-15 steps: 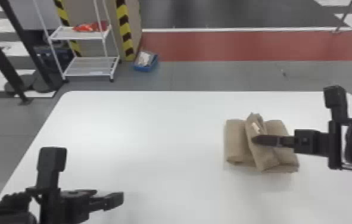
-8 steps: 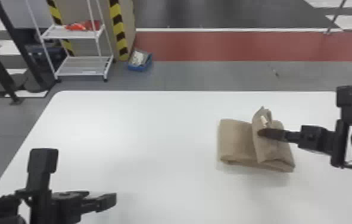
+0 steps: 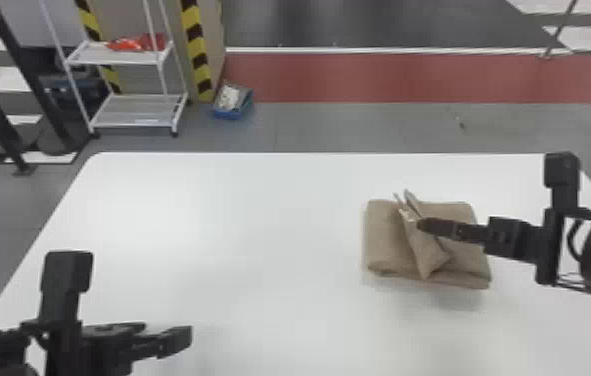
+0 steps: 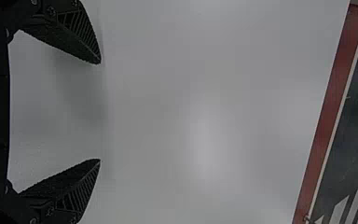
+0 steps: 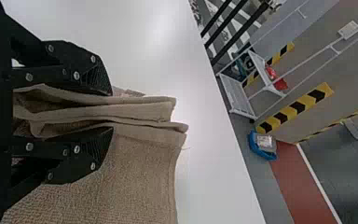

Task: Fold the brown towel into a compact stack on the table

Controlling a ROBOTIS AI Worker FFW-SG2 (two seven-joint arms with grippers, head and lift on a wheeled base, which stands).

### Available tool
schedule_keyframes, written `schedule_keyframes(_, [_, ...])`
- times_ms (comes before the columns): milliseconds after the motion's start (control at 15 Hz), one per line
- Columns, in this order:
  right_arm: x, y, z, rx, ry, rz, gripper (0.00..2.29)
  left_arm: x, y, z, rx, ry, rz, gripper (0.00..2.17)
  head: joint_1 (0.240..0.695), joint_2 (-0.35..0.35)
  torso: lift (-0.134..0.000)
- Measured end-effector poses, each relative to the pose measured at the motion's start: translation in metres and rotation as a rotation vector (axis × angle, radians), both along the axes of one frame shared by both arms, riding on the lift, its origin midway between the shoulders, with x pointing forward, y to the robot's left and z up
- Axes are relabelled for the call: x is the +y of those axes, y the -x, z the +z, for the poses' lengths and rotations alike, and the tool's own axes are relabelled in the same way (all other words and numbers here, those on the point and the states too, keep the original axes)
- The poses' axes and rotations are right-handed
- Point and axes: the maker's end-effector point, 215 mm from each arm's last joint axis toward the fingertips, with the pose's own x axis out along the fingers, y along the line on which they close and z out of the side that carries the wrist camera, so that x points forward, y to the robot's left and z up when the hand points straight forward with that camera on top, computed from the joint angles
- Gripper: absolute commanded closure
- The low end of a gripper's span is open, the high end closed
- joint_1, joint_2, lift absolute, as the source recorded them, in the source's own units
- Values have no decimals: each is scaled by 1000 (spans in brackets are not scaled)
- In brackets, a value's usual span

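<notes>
- One red floor strip [image 3: 409,77] runs across beyond the table.
- One white table [image 3: 259,225], its top spreading under both grippers.
- One white rack [image 3: 114,60] on the floor past the table's far left, with two shelves showing.
- Two yellow-and-black striped bands [image 3: 196,50] in the head view, one behind the rack and one beside it.
- Two grippers. The left gripper [image 3: 168,332] is over the near left part of the table; its two fingers stand wide apart in the left wrist view, with white table top showing between them.
- The right gripper [image 3: 419,224] is over the right part of the table; its two fingers are drawn in narrow but opening, with several layers of cloth loose between them.
- One brown towel [image 3: 389,240], folded into a flat stack on the right part of the table, with one raised fold standing at its middle, being let go near the top.
- One blue bin [image 3: 229,114] on the floor near the rack.
- Red material [image 3: 131,44] on the rack's upper shelf; how many pieces, I cannot tell.
</notes>
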Motion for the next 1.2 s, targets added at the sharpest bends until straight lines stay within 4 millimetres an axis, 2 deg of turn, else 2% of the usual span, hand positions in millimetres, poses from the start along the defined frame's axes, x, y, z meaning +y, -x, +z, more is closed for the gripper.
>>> schedule_keyframes(200, [-1, -3, 12, -56, -54, -6, 66, -2, 0, 0, -1, 1, -3, 144, 695, 35, -124])
schedule_keyframes(333, [-18, -9, 4, -51, -3, -70, 97, -2, -1, 1, -2, 1, -4, 144, 695, 11, -124])
schedule_keyframes(400, [-28, -13, -2, -44, 46, -103, 161, -2, -1, 1, -2, 2, -4, 144, 695, 1, -124])
schedule_keyframes(533, [-37, -25, -13, -60, 144, -124, 475, -1, 0, 1, -1, 3, -3, 144, 695, -14, -124])
schedule_keyframes(600, [-34, -31, -16, -72, 160, -112, 643, -1, 0, 0, 0, 3, -3, 144, 695, -14, -124])
schedule_keyframes(733, [-21, -37, -24, -77, 180, -73, 1450, 0, 1, 0, 1, 2, -1, 144, 695, 3, -124])
schedule_keyframes(800, [-11, -36, -28, -77, 187, -44, 1683, 1, 2, 0, 1, 2, 1, 144, 695, 14, -124])
schedule_keyframes(1000, [16, -27, -41, -62, 216, 29, 1686, 5, 3, 0, 2, 1, 10, 144, 695, 50, -124])
schedule_keyframes(1200, [45, -10, -51, -46, 192, 109, 1683, 6, 3, -1, 4, 3, 11, 144, 695, 90, -124])
